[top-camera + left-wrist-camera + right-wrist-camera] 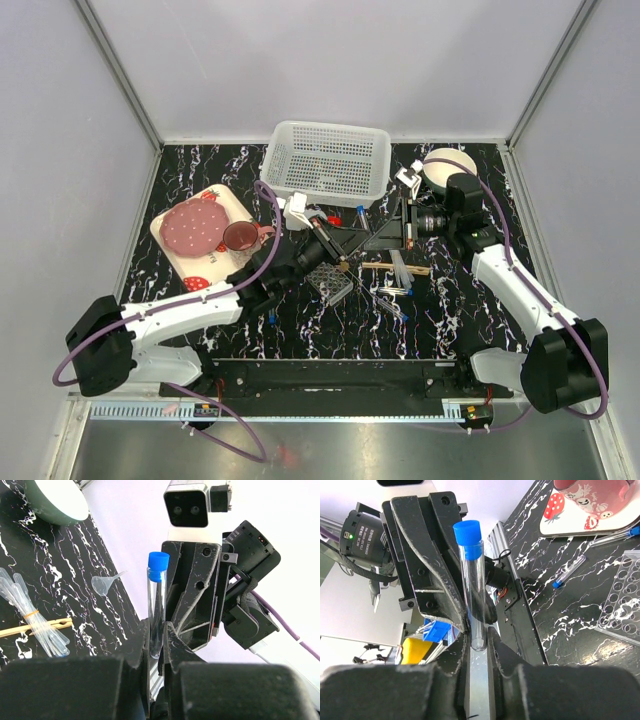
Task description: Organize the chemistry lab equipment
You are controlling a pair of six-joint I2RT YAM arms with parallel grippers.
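Blue-capped test tube (156,610): clear glass, about level, cap toward the back of the table. It is off the table (445,320), between the two arms near mid-table.
Left gripper (157,652): fingers closed on the tube's bottom end, pinching it from both sides.
Right gripper (479,649): fingers likewise pinched on a rounded bottom end. Judged to be the same tube, a two-arm handover; a second tube can't be ruled out.
Key relation: the grippers face each other nose to nose. Each wrist view shows the other arm's fingers just behind the tube; touching or just beside, can't tell.
Long axis: runs from the fingertips toward the back of the table, crosswise to the line between the grippers; cap end free.
Nearer arm: neither, both are at the tube.
Tube rack (622,597): clear plastic with round wells, flat on the table, near and on the left arm's side.
Loose tube (568,571): lies flat beside the rack, not gripped.
Next move (judgement): one gripper has to let go before the other carries. The left arm is closer to the rack, and the tube is held about level.
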